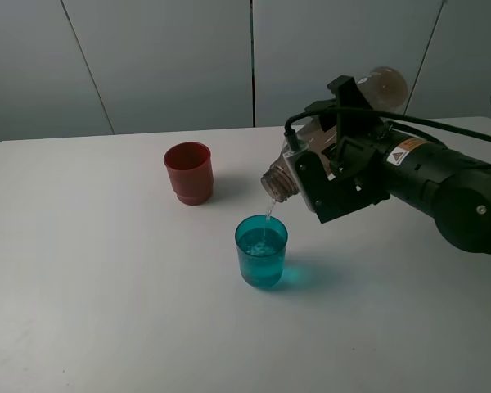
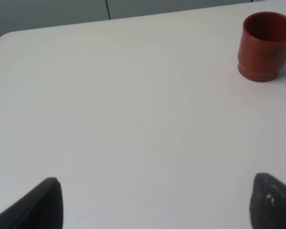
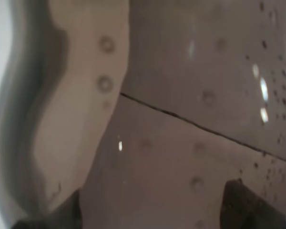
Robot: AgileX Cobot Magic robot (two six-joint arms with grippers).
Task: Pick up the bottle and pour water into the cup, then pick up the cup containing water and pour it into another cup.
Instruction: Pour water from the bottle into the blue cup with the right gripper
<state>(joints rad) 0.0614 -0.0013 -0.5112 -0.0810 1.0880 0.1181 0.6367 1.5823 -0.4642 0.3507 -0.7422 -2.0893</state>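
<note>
My right gripper (image 1: 337,176) is shut on the smoky grey-brown bottle (image 1: 293,169) and holds it tipped down to the left, its open neck just above the teal cup (image 1: 261,250). A thin stream of water falls from the neck into the teal cup, which holds some water. The bottle (image 3: 190,119) fills the right wrist view. The red cup (image 1: 188,173) stands upright behind and left of the teal cup, and shows in the left wrist view (image 2: 266,46). My left gripper (image 2: 155,205) is open and empty over bare table, out of the exterior view.
The white table (image 1: 106,286) carries only the two cups. Grey wall panels stand behind its far edge. My right arm (image 1: 450,192) reaches in from the right above the table.
</note>
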